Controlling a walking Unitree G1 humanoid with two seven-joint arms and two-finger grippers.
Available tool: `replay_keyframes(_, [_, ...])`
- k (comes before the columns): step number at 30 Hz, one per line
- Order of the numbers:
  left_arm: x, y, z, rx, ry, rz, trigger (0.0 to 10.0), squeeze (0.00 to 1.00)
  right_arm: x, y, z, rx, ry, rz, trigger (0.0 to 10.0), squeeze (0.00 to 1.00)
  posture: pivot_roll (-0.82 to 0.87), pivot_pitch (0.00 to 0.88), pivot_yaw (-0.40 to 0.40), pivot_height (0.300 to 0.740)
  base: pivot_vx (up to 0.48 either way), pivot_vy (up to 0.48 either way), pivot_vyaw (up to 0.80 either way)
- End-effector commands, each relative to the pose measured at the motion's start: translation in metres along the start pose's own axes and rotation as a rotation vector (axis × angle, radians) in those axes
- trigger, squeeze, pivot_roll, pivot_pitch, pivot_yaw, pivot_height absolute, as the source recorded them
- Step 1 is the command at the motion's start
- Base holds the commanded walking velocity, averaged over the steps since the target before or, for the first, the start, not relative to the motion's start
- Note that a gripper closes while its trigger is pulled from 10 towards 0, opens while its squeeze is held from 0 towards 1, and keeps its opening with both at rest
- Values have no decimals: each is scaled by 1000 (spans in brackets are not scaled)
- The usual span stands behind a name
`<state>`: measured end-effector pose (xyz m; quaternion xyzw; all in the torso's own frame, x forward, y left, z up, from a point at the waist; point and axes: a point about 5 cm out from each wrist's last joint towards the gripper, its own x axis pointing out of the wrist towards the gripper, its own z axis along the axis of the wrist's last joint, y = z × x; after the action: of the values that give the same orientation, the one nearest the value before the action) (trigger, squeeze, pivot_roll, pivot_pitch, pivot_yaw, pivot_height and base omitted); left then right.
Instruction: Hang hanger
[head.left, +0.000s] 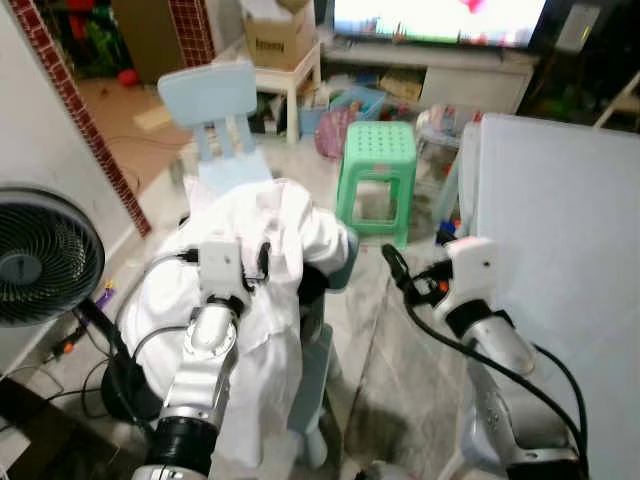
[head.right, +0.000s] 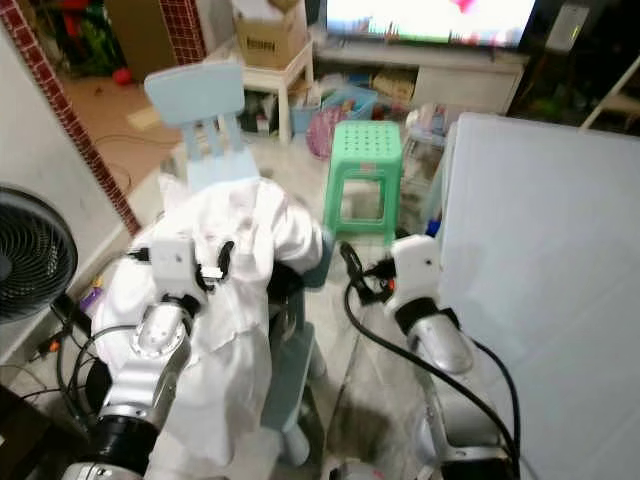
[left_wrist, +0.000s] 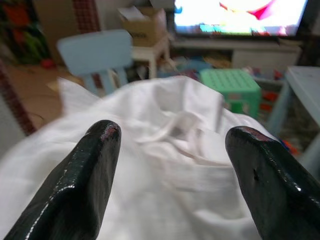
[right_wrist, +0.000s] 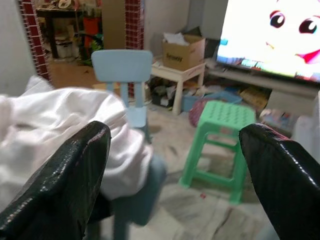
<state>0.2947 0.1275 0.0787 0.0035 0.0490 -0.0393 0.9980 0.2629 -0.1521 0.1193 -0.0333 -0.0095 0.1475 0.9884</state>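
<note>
A: Floor?
B: Pale marbled tile, cluttered. Cables near a black fan on the left, against the wall.

A: Further back?
B: Small blue chair, green stool just to its right. Behind them a low white stand with a cardboard box on top, and a lit TV on a long cabinet. Brick-red pillar at the left, white table at the right.

A: Left gripper?
B: Raised over a white shirt, fingers spread wide, closed on nothing. Cloth rumpled between and beyond the tips; cannot tell whether touching.

A: Shirt lying on what?
B: Heaped over a grey-blue seat close in front, hanging down its left side.

A: Hanger?
B: Cannot tell. Possibly inside the shirt near the collar folds, but too blurred to say.

A: Right gripper?
B: Held up beside the white table, right of the shirt and apart from it. Fingers wide apart, empty, pointed toward the stool.
</note>
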Motion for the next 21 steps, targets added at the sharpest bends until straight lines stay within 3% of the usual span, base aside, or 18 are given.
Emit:
replay_keyframes(1, [-1, 10, -8, -3, 61, 10, 10000, 0, 0, 7, 6, 6, -18, 27, 10000, 0, -28, 0, 0, 740, 0, 0, 0])
replay_keyframes(7, [-1, 7, -19, -37, 150, -14, 10000, 0, -15, 3, 1, -13, 33, 42, 10000, 0, -51, 0, -11, 740, 0, 0, 0])
replay_keyframes(12, [2, 7, -33, -42, 250, -18, 10000, 0, -40, -7, -1, -45, 97, 49, 10000, 0, -123, 10, -28, 740, 0, 0, 0])
replay_keyframes(16, [12, 11, -40, -40, 319, -23, 10000, 0, -54, -13, 1, -65, 137, 48, 10000, 0, -163, 31, -41, 740, 0, 0, 0])
replay_keyframes(21, [20, 18, -44, -59, 392, -18, 10000, 0, -60, -12, 3, -87, 153, 77, 10000, 0, -184, 38, -49, 740, 0, 0, 0])
